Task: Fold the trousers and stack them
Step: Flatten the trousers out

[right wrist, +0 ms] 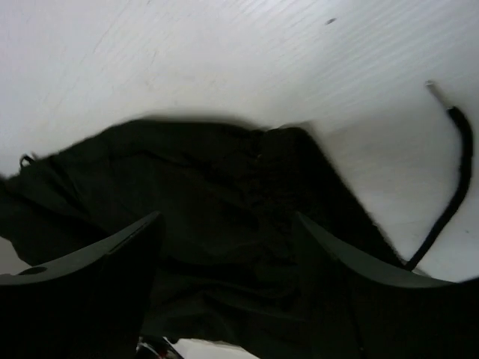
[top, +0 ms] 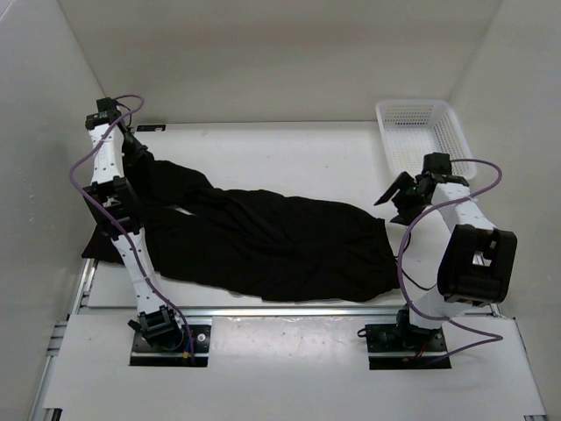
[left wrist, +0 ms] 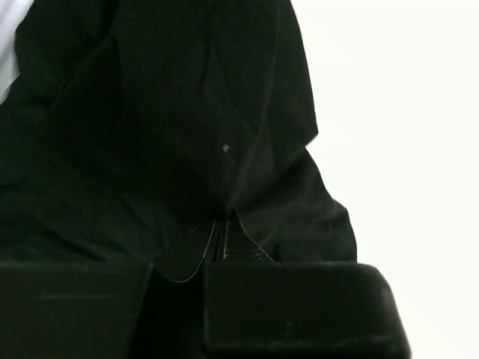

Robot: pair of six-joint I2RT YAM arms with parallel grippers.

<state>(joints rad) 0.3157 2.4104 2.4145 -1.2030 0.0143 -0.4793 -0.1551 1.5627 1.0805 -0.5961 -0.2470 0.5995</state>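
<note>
The black trousers (top: 272, 241) lie spread across the table, legs to the left, waist to the right. My left gripper (top: 138, 155) is at the far-left leg end. In the left wrist view it (left wrist: 220, 224) is shut, pinching a fold of the trousers (left wrist: 187, 112). My right gripper (top: 399, 196) hovers just right of the waist, open and empty. In the right wrist view its fingers (right wrist: 112, 250) stand wide apart above the trousers (right wrist: 224, 194), and a black drawstring (right wrist: 458, 172) trails on the white table.
A white mesh basket (top: 425, 132) stands at the back right corner. White walls close in the table (top: 289, 145) at the left, back and right. Part of the trousers hangs over the table's left edge (top: 96, 246).
</note>
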